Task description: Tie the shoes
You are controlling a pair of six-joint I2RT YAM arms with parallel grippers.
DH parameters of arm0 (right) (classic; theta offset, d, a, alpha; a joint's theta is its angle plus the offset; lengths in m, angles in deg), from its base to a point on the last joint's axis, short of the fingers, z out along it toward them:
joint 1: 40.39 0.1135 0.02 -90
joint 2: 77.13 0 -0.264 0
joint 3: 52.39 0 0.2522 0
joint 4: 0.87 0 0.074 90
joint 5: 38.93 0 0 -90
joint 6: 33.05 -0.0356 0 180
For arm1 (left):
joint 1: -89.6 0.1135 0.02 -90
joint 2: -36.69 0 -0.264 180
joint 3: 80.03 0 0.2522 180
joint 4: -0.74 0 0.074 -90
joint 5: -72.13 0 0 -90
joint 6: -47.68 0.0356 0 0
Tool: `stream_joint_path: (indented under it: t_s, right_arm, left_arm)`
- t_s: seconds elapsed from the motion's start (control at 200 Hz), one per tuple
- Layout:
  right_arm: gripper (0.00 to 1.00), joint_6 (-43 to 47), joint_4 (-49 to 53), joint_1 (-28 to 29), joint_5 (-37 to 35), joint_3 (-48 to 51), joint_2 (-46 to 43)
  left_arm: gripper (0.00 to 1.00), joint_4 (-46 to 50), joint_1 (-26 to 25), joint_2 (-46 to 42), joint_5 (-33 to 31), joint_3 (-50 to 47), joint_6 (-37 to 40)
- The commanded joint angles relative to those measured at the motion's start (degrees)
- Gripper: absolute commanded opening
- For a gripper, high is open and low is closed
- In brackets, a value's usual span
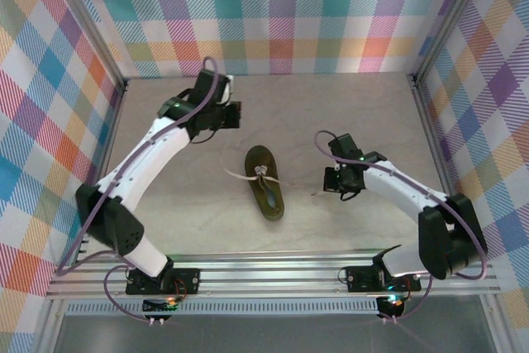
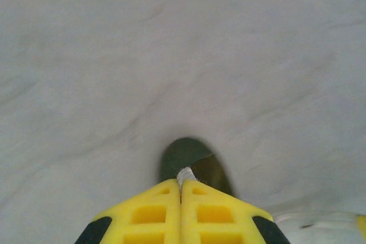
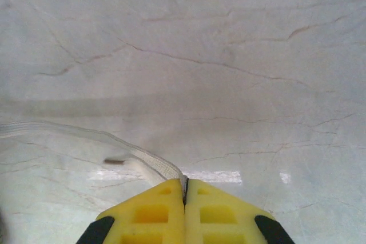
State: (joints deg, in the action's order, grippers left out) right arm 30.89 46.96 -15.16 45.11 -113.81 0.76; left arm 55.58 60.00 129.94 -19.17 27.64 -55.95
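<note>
The shoe [image 1: 266, 183] lies flat on the worktop [image 1: 182, 212] between the two sets of jaws and apart from both. Its cream laces [image 1: 240, 175] are loose: one strand trails off its upper toward the left jaws' side, and no knot or bow can be made out on top. By the look of it the tying has hardly begun. The laces have been taken up, but crossing them, forming the loops and pulling tight all appear to be left.

The left jaws are closed tip to tip, with a small white lace end [image 2: 184, 174] pinched between them. In the blurred left wrist view, the shoe's dark green body sits just beyond their tips.

The right jaws are closed too, gripping a flat lace strand [image 3: 150, 162] that leaves their tips and runs away to their left across the marbled worktop. From above, the shoe sits off to that same side of the right jaws, not touching them.
</note>
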Motion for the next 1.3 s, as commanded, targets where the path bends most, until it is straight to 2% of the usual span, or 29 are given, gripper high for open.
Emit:
stream_joint_path:
  t_s: [0.0,0.12,0.23,0.32,0.4,0.51,0.655,0.815,0.95,1.06,1.09,1.18,1.23,1.295]
  right_arm:
    - [0.0,1.0,1.6,0.4,0.2,0.0,-4.0]
    - [0.0,0.3,3.1,1.1,1.4,0.0,-7.0]
    - [0.0,-0.8,4.9,3.3,2.0,-0.6,-8.7]
    - [0.0,-1.4,6.5,5.6,1.0,-2.2,-9.5]
    - [0.0,-1.5,7.5,6.4,-0.1,-4.4,-9.2]
    - [0.0,-0.4,8.3,6.4,-3.0,-10.2,-6.1]
    - [0.0,2.3,9.2,6.5,-2.9,-22.7,3.9]
    - [0.0,3.7,11.6,8.5,-2.5,-40.8,20.5]
    - [0.0,4.0,16.9,12.2,-2.6,-61.0,37.4]
    - [0.0,2.5,22.7,15.1,0.2,-78.8,50.9]
    - [0.05,1.9,24.1,15.8,1.2,-83.0,53.9]
    - [0.31,0.5,27.2,17.0,3.9,-91.7,59.8]
    - [0.44,0.1,27.4,17.1,4.4,-92.3,60.1]
    - [0.53,0.3,27.0,17.1,4.0,-90.8,58.6]
  left_arm:
    - [0.0,-2.7,-4.7,9.7,4.0,7.0,0.5]
    - [0.0,-3.2,-9.4,22.0,4.3,17.9,0.5]
    - [0.34,-1.2,-10.0,30.9,2.7,25.6,-0.8]
    - [0.47,0.5,-9.3,32.3,3.4,28.2,-0.9]
    - [0.53,-1.4,-7.7,28.7,3.5,24.7,-0.2]
    - [0.56,-5.4,-2.9,19.9,5.2,14.2,-1.2]
    - [0.57,-10.4,5.4,6.9,8.1,-2.4,-3.2]
    - [0.58,-9.9,12.9,-5.6,8.6,-16.4,-2.5]
    - [0.59,-7.8,17.7,-13.2,8.6,-24.6,-0.9]
    - [0.59,-5.9,20.2,-16.7,8.4,-28.9,0.7]
    - [0.6,-5.5,20.8,-17.2,8.4,-29.7,1.1]
    - [0.6,-4.5,22.1,-17.9,9.1,-31.1,1.6]
    - [0.6,-4.3,22.4,-17.9,9.8,-31.4,1.6]
    - [0.6,-4.3,22.5,-17.4,10.7,-31.5,1.7]
